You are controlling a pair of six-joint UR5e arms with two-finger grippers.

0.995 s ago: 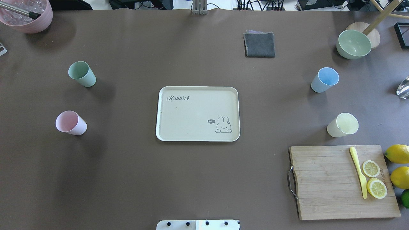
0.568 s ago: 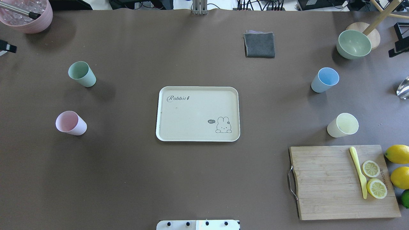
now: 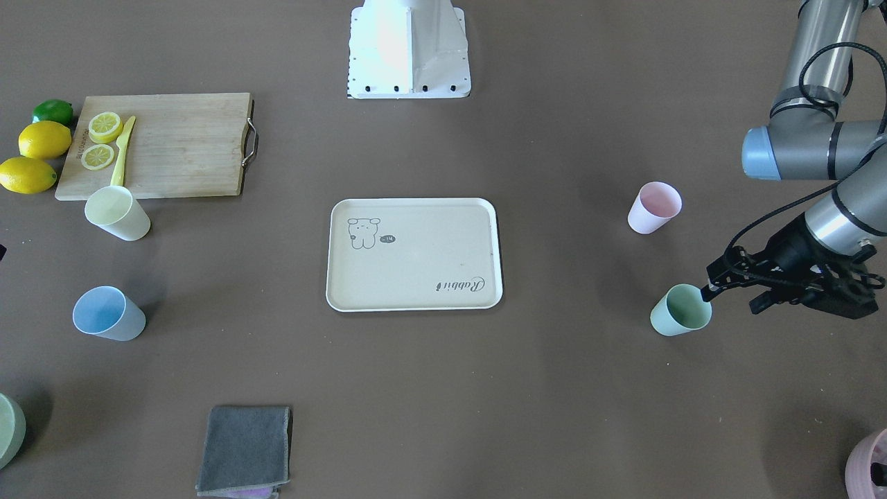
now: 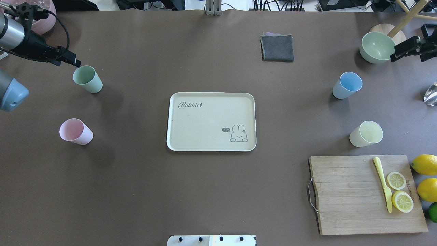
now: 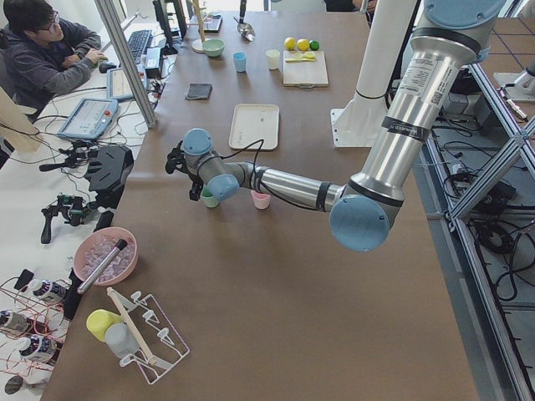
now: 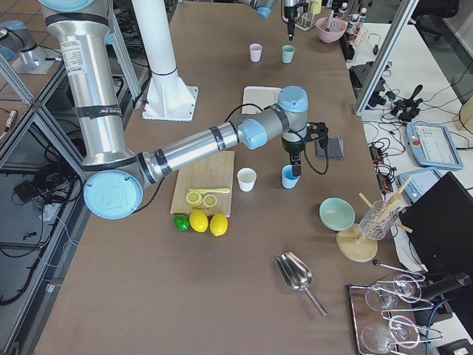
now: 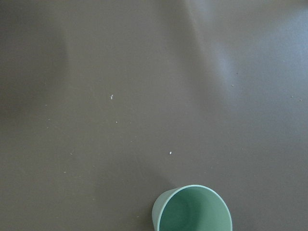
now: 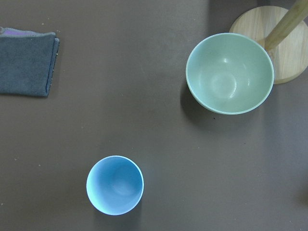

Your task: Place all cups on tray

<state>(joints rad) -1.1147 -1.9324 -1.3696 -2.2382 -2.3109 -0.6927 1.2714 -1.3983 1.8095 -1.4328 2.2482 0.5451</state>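
The left arm reaches in over the worktop's left end, its forearm sloping down toward the far edge. The left gripper (image 3: pixel 732 298) hangs just beside the green cup (image 3: pixel 681 310), on the side toward the left end, not touching it. In the front-facing view its two dark fingers (image 3: pixel 714 285) stand apart, nothing between them.

The right arm stretches across the right end. The right side view shows its wrist turned down, with the right gripper (image 4: pixel 406 48) hanging above the blue cup (image 4: pixel 347 85). Its two dark fingers show from overhead, and they are parted.

The tray (image 4: pixel 205 126) lies in the middle of the worktop. All four cups stand upright off it: green and pink cup (image 4: pixel 75 131) near the left end, blue and yellow cup (image 4: pixel 366 133) near the right end. The yellow one is close to the far edge of the cutting board (image 4: pixel 358 194).

The left wrist camera catches only the green cup's rim at its lower edge. The right wrist camera looks straight down into the blue cup and also takes in the green bowl (image 8: pixel 230 72) and the grey cloth (image 8: pixel 26 62).
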